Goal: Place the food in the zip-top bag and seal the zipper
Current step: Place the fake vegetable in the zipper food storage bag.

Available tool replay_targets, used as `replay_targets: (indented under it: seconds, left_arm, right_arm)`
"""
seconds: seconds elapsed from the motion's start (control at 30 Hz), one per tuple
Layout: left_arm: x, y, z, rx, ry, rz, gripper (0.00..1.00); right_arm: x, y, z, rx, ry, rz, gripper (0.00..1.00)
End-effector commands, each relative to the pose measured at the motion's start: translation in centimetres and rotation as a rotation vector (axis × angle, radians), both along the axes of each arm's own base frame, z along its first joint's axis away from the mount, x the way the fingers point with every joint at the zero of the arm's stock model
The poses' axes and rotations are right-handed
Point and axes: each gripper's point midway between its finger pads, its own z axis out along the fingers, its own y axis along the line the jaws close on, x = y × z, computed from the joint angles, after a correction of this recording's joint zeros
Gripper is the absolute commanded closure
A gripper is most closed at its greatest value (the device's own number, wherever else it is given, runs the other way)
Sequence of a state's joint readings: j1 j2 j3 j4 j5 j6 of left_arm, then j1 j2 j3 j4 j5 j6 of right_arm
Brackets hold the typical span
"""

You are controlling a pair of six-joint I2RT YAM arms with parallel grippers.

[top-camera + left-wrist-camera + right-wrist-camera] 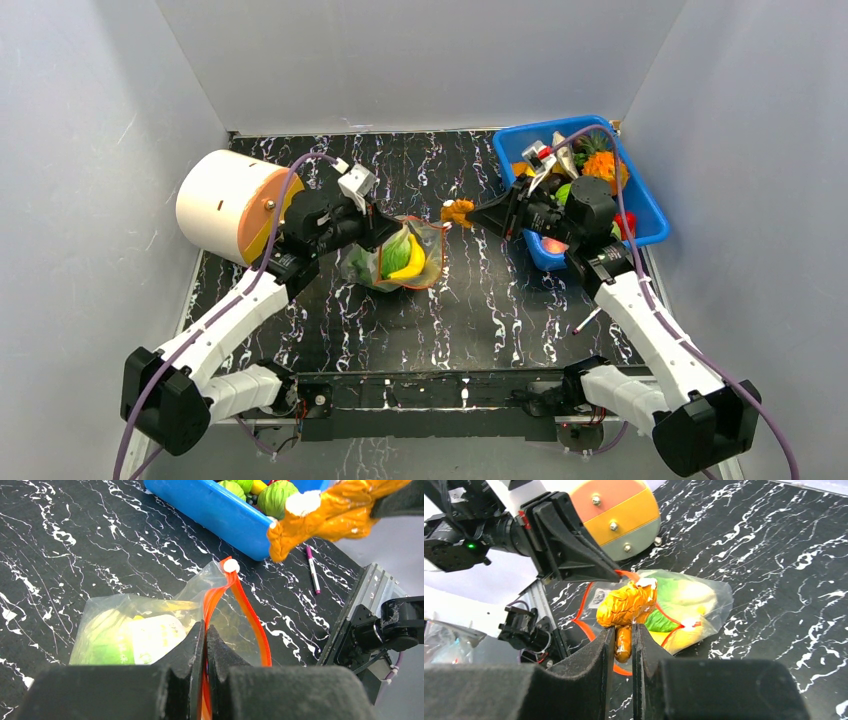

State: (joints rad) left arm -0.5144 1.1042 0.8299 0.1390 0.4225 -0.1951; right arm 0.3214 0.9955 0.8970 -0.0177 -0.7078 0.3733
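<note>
**Left gripper pinching bag zipper, right gripper holding orange food over table**

Surface: a black tabletop (480, 300) with white marble-like veining is filling the centre of the top view. Plain pale grey walls (400, 60) are closing it in at the back and both sides. A metal rail is running along the bottom edge, where both arm bases are sitting.

A big white-and-orange cylinder (225, 205) is lying on its side at the upper left. A blue bin (645, 205) is sitting at the upper right with more toy food inside. A pen (313, 570) is lying on the table at the right of the left wrist view, just beside the bin.

The zip-top bag (425, 240) is lying at the centre of the table, slightly left. A green leaf (398, 252) and a yellow banana piece (412, 268) are sitting inside it. A pale piece (155, 637) is showing through the plastic in the left wrist view.

The left gripper (206, 630) is clamping tight on the red zipper (250, 615), lifting the mouth edge. A white slider (231, 566) is sitting at the strip's far end.

The right gripper (623, 630) is squeezing an orange toy piece (626, 605) between nearly closed fingers. The piece is hanging above the table just right of the bag, not inside it.
</note>
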Motion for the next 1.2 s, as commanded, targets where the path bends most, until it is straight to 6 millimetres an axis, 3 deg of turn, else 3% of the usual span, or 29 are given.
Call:
replay_targets:
  seconds: [0.0, 0.27, 0.37, 0.67, 1.03, 1.17]
  left_arm:
    - [0.6, -0.8, 4.3, -0.076, -0.105, -0.016, 1.0]
    - [1.0, -0.9, 4.1, -0.081, -0.095, -0.007, 1.0]
    - [1.0, -1.0, 4.3, -0.099, -0.094, 0.001, 1.0]
    - [-0.1, -1.0, 4.7, -0.12, -0.085, -0.03, 1.0]
    - [-1.9, -0.8, 5.0, -0.165, -0.068, -0.054, 1.0]
    - [-2.0, -0.7, 5.3, -0.17, -0.078, -0.055, 1.0]
  right_arm:
    - [-1.1, 0.7, 2.6, 0.045, -0.101, 0.069, 0.88]
    - [-2.3, 2.6, 2.4, 0.081, -0.069, 0.181, 0.87]
    - [-1.8, 3.4, 2.1, 0.067, -0.051, 0.166, 0.87]
    - [-0.7, 6.8, -4.2, -0.09, -0.01, 0.103, 0.88]
    - [2.9, 8.0, -8.4, -0.344, -0.253, -0.023, 0.87]
    - [4.9, 7.6, -10.1, -0.456, -0.299, -0.119, 0.88]
